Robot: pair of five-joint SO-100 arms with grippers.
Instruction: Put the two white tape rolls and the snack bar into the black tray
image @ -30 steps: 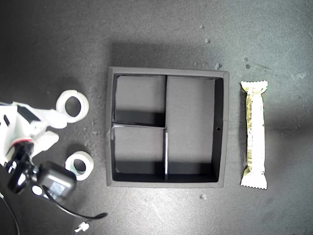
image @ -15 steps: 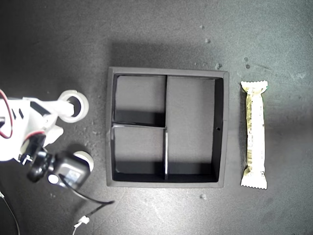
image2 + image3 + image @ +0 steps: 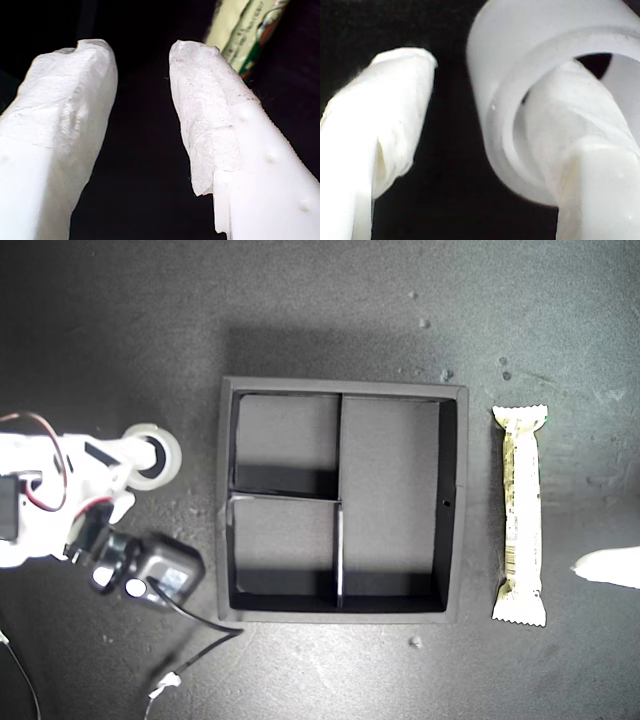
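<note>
The snack bar (image 3: 520,515) is a long, narrow pack in a cream-white wrapper with yellow-green along it, small print down its face and zigzag crimps at both ends. Its long axis runs from 12 to 6 o'clock in the exterior view, parallel to the nearest wall of the black tray (image 3: 458,502) and just off that wall on the 3 o'clock side, flat on the dark table (image 3: 330,310). The tray is square and matte black with raised walls, split into 2 small square compartments on its 9 o'clock half and 1 long compartment on its 3 o'clock half; all 3 show bare floor. At 9 o'clock from the tray lies the wider white tape roll (image 3: 165,453), a flat ring with a large hole, its opening facing up. My second gripper (image 3: 480,125) is at this roll with its jaws apart: 1 finger (image 3: 580,145) sits inside the hole and the other finger (image 3: 385,125) stands outside the wall, a dark gap between it and the roll. The second roll is hidden in the exterior view, where the arm's black camera (image 3: 160,575) covers the spot at about 8 o'clock from the tray. My first gripper (image 3: 142,115) has its jaws apart with nothing between them, the bar's printed end just beyond 1 fingertip; its white tip enters the exterior view at 4 o'clock from the bar.
</note>
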